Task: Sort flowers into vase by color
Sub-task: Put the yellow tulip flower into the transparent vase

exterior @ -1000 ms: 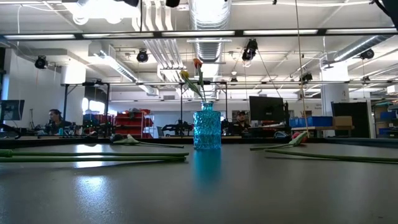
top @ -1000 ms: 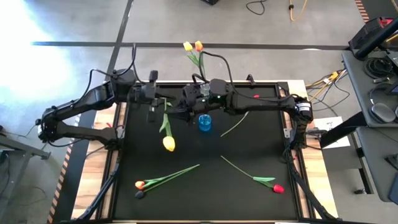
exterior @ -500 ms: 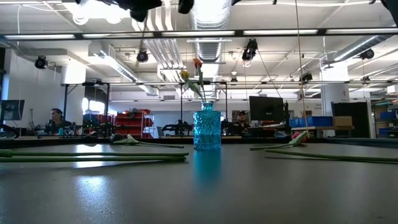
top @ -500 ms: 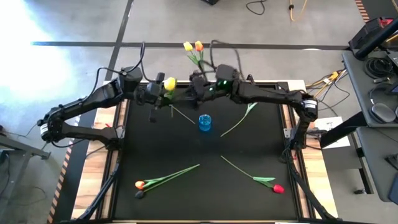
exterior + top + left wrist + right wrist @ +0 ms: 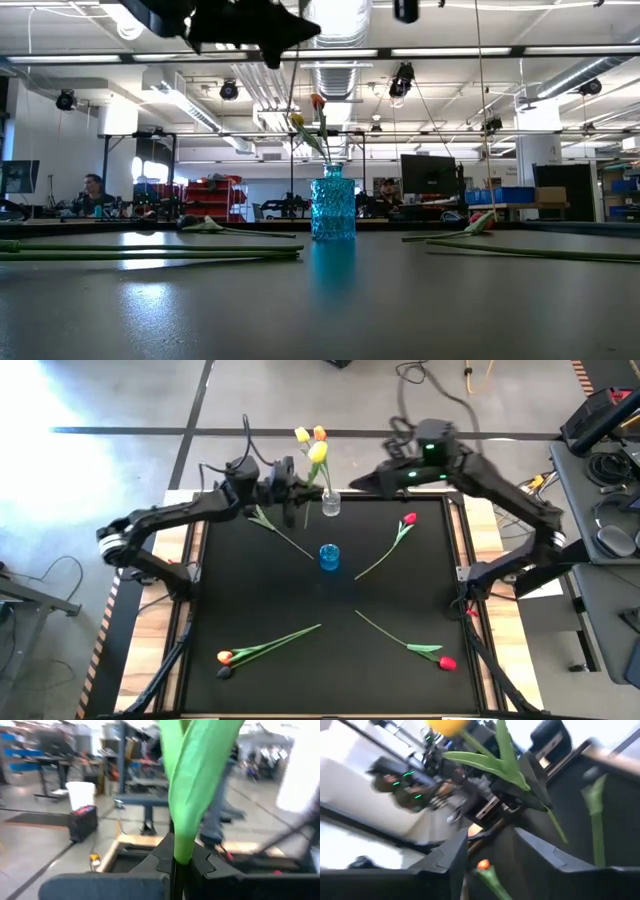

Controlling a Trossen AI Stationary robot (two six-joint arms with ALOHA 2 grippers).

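Gripping yellow tulip [image 5: 318, 452], L fingers [image 5: 165, 857] shut.

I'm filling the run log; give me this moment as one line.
left gripper: shut on yellow tulip, lifted at table's far edge | right gripper: open, empty | blue vase: mid-table
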